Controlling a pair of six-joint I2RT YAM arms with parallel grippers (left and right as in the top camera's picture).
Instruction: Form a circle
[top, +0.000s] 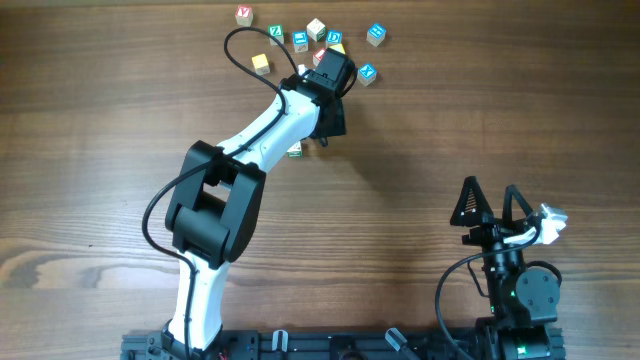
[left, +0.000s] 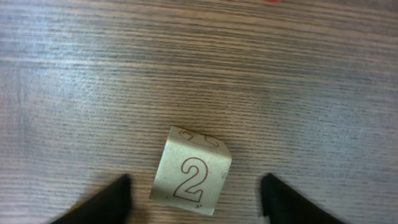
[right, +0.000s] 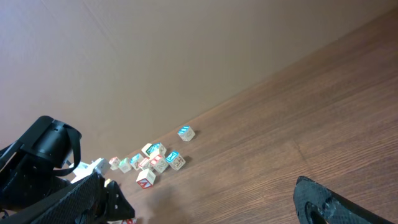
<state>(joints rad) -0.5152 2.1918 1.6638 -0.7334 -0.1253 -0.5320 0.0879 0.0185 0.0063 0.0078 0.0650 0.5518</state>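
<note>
Left pincer (left: 195, 202): jaws moderately wide. Only the two dark fingertips (left: 104, 203) show in the wrist view, cut off by the lower edge. It holds nothing.

Pale cube marked "2" (left: 191, 171): lies on the wood between those fingertips, turned slightly askew, with a gap on each side and touching neither. From overhead the wrist housing covers it and the fingertips, so I cannot tell which cube of the group it is.

The circle (top: 316, 28): a loose scatter of small letter cubes at the far edge of the surface (top: 480, 110), directly under and beyond the left pincer (top: 330, 75). The left arm (top: 265, 130) hides its near side, so whether the ring closes cannot be told. Most letters are too small to read.

Blue "X" cube (top: 367, 72): just right of the pincer.

One more pale cube (top: 295, 150): peeks from under the forearm, apart from the group.

Right pincer (top: 492, 205): jaws at full spread, empty, well apart from the cubes and near the arm's base. Its own view shows the group (right: 152, 162) small and distant.
</note>
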